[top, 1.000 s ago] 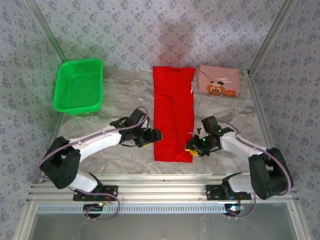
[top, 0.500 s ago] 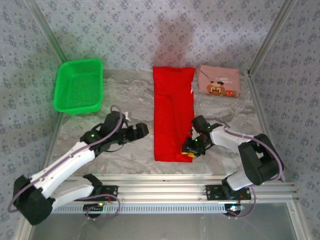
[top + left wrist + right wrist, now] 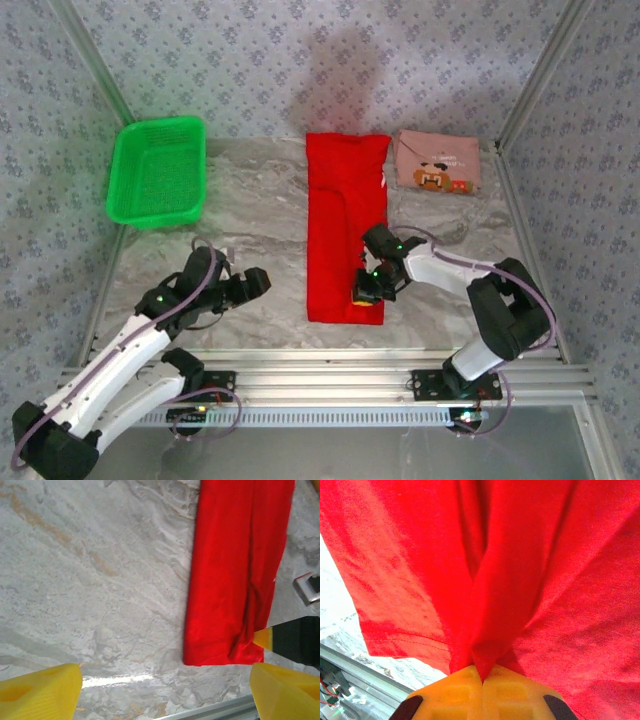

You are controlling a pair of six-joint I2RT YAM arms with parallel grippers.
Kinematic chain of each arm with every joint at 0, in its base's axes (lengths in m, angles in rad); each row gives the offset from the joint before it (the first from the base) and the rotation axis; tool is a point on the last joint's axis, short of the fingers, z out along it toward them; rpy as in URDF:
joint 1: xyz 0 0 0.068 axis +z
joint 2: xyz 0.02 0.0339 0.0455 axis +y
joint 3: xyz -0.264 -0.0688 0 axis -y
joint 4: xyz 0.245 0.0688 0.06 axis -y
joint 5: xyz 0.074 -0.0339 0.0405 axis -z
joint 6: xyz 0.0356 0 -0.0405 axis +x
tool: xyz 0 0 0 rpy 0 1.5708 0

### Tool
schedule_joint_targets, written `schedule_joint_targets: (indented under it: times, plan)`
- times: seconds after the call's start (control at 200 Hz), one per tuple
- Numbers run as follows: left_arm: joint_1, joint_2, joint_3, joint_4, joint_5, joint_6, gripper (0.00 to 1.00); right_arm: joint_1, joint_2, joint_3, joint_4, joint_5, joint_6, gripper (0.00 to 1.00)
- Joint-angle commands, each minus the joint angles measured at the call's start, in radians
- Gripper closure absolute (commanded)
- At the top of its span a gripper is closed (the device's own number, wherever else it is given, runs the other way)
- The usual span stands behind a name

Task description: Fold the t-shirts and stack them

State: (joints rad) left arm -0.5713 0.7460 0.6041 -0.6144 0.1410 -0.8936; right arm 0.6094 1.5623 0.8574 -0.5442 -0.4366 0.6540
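Pinches the red t-shirt's (image 3: 345, 220) near hem in the right gripper (image 3: 366, 292), fingers together on cloth. Hangs the left gripper (image 3: 262, 282) over the table (image 3: 250, 205), fingers apart.

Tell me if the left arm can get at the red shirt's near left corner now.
Probably yes: the left gripper is open, with only bare table between it and the red shirt's left edge.

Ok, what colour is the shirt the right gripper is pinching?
Bright red. The t-shirt pinched in the right gripper shows best in the right wrist view.
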Motion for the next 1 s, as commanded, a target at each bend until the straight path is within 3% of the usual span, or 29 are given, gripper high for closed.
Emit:
schedule_joint_targets:
  times: [0.0, 0.15, 0.3, 0.46, 0.799, 0.999]
  plan:
    - [0.005, -0.013, -0.021, -0.010, 0.021, -0.018, 0.13, 0.032, 0.024, 0.057, -0.039, 0.000, 0.000, 0.95]
    - [0.005, -0.010, -0.052, 0.014, 0.032, -0.029, 0.13, 0.076, 0.100, 0.126, -0.028, -0.025, 0.015, 0.89]
    - [0.004, -0.007, -0.077, 0.029, 0.047, -0.039, 0.14, 0.109, 0.142, 0.150, -0.002, -0.062, 0.040, 0.62]
    - [-0.007, 0.005, -0.119, 0.110, 0.079, -0.074, 0.14, 0.087, 0.053, 0.105, -0.003, -0.079, 0.042, 0.48]
    - [-0.171, 0.295, -0.084, 0.380, 0.124, -0.136, 0.15, -0.125, -0.197, -0.103, -0.210, 0.016, 0.006, 0.47]
    - [-0.233, 0.483, -0.018, 0.506, 0.165, -0.154, 0.21, -0.203, -0.233, -0.225, -0.100, -0.037, 0.028, 0.50]
